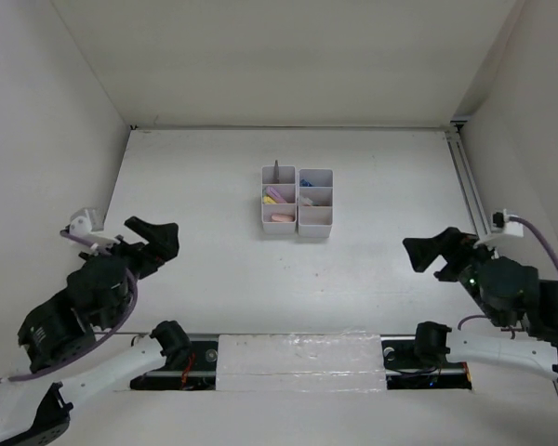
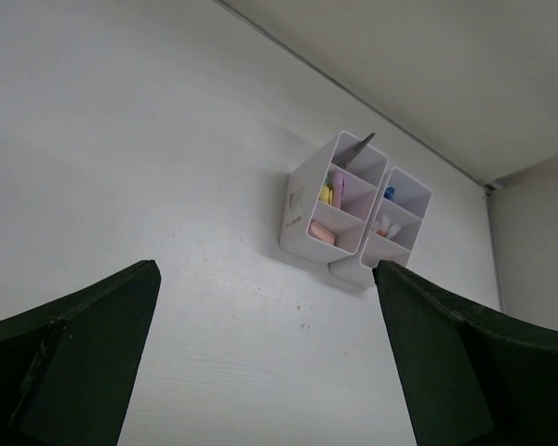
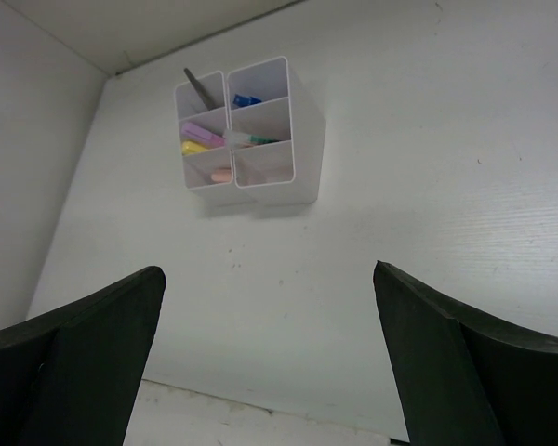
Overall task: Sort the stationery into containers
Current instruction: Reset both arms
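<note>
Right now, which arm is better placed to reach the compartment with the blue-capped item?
Right, probably: that compartment is in the organiser on the right gripper's side; its jaws stand open and empty.

No text, label, brand, number or sign can be read on anything here.

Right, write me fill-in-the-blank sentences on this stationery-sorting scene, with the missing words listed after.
The two joined white plastic organisers hold ____ square compartments in all. The blue-capped glue bottle lies in the ____ organiser. The pink and yellow highlighters sit in the left organiser's ____ compartment. The left gripper and the right gripper both stand ____.
Missing words: six; right; middle; open.
</note>
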Available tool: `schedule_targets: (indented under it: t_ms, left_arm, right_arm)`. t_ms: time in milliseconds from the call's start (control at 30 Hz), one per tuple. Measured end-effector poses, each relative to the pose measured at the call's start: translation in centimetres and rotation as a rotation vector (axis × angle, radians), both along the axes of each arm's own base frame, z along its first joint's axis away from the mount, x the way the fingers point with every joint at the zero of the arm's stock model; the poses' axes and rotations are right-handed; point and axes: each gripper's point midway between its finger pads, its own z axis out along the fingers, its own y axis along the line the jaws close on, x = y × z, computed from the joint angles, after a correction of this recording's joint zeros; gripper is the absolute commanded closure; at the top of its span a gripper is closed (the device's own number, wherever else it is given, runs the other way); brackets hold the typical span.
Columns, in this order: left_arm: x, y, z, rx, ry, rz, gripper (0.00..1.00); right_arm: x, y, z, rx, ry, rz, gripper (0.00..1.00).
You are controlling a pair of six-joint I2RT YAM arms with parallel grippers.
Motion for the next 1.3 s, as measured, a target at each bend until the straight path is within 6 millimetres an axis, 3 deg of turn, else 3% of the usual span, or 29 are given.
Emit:
schedule_targets:
  t_ms: [167,400,1300]
  left_arm:
    - [-1.8,2.4,2.1,-0.07,-0.06,0.006,0.01]
    - [-3.1,4.0,1.7,-0.092,-0.074,0.006,0.01]
    - [-3.3,4.2,1.6,-0.096,-0.076,0.006,0.01]
  right_arm:
    - [-0.9,-2.7,1.0,0.119,-0.037,0.001,0.0]
    - [-1.1,-3.1,1.3,0.141,-0.041,0.007,0.0]
    - [-1.4,-3.8,1.1,0.127,-0.051,0.025,0.0]
